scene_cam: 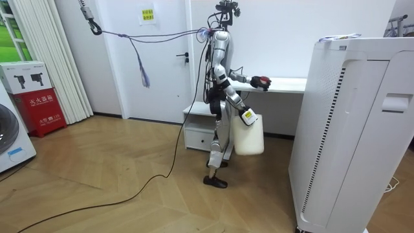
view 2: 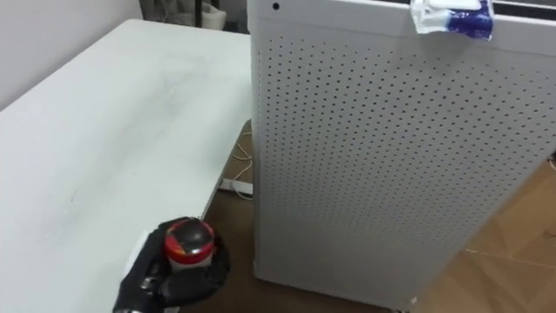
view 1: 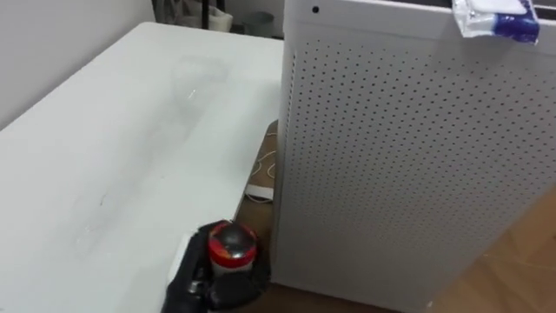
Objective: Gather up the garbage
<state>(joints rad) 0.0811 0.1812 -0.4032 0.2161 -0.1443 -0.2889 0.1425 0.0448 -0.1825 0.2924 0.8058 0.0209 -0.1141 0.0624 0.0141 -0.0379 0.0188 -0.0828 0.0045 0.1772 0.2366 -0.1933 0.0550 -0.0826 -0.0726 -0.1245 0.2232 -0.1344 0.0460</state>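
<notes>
My left hand (view 1: 195,283) is shut on a white can with a red-rimmed dark top (view 1: 231,244), held upright over the near right edge of the white table (view 1: 113,156). In the room view the same can (scene_cam: 262,81) sits at the end of my outstretched arm, above the table's end. A crumpled white and blue wrapper (view 1: 497,19) lies on top of the tall white perforated unit (view 1: 408,165) to my right. My right hand (scene_cam: 248,117) hangs low by my hip, and a white plastic container (scene_cam: 248,136) hangs from it.
I stand beside the table, facing the white unit (scene_cam: 349,129). A white power strip with cables (view 1: 261,189) lies on the wooden floor in the gap between them. A low drawer cabinet (scene_cam: 200,133) stands to my left, and a red box (scene_cam: 35,97) at the room view's left.
</notes>
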